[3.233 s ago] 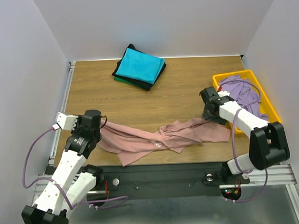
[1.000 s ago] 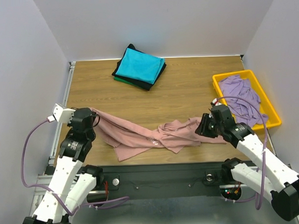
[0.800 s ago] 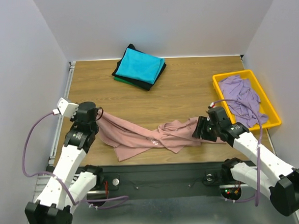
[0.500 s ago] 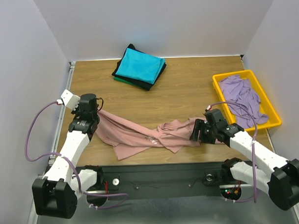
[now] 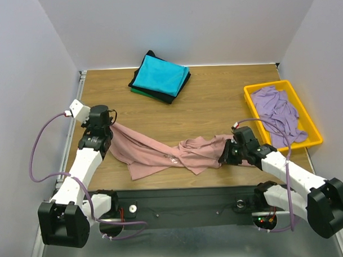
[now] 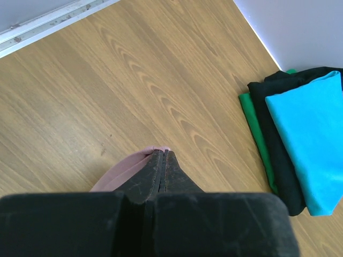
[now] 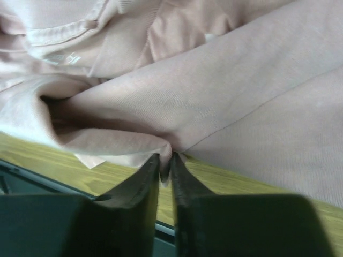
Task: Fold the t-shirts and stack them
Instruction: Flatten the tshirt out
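While your left gripper (image 6: 162,156) and right gripper (image 7: 165,160) each clamp an end of the pink shirt (image 5: 155,154) between them, it's not folded yet. The folded stack (image 5: 158,77) sits beyond the left, lavender shirt (image 5: 275,111) beyond the right.

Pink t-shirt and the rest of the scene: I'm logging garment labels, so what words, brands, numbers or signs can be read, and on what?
None can be read.
The pink t-shirt has a chest print in the top view: too small to read.
A pale patch by its collar, in the right wrist view: blurred, no letters legible.
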